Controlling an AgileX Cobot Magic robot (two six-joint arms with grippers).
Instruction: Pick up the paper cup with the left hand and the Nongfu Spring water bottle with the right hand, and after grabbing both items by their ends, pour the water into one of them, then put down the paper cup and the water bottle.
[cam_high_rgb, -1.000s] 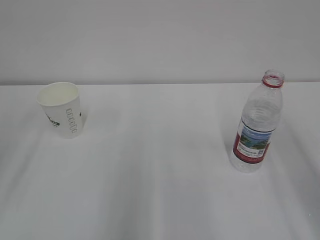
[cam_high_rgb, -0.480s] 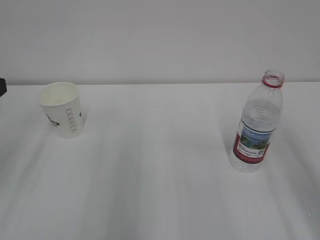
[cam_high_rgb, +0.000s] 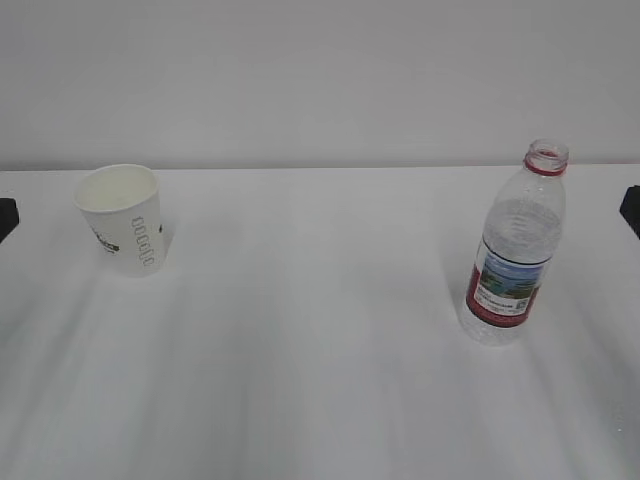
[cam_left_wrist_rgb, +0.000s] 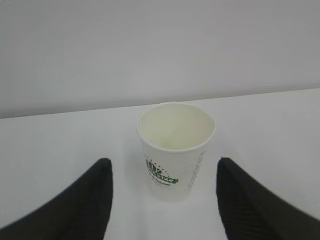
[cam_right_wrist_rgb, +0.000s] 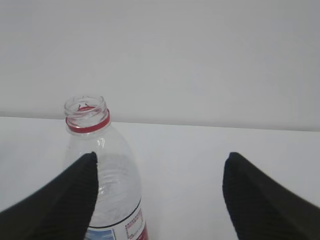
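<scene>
Both pairs of jaws stand apart with nothing between their black blocky fingers. The left hand (cam_left_wrist_rgb: 162, 200) faces the small white tapered paper cup (cam_left_wrist_rgb: 176, 149) with green and dark lettering, which sits upright on the white tabletop (cam_high_rgb: 310, 330) and lines up with the gap between the two fingers, beyond their tips and touching neither. Its mouth is open toward the camera and the inside looks pale and dry. In the exterior view the cup (cam_high_rgb: 122, 218) stands at the far left of the tabletop, and a dark sliver of the left hand (cam_high_rgb: 6, 217) shows at the left edge, apart from the cup.

The right hand (cam_right_wrist_rgb: 160, 195) faces the clear ribbed plastic Nongfu Spring water bottle (cam_right_wrist_rgb: 102, 170) with its red neck ring and no cap. The bottle stands upright, off to the left of the gap, its shoulder partly hidden behind the left finger; whether they touch cannot be told. In the exterior view the bottle (cam_high_rgb: 515, 245) stands at the right of the tabletop, its red label with a landscape picture facing forward, well apart from the cup. A dark corner of the right hand (cam_high_rgb: 631, 208) shows at the right edge, clear of the bottle.
</scene>
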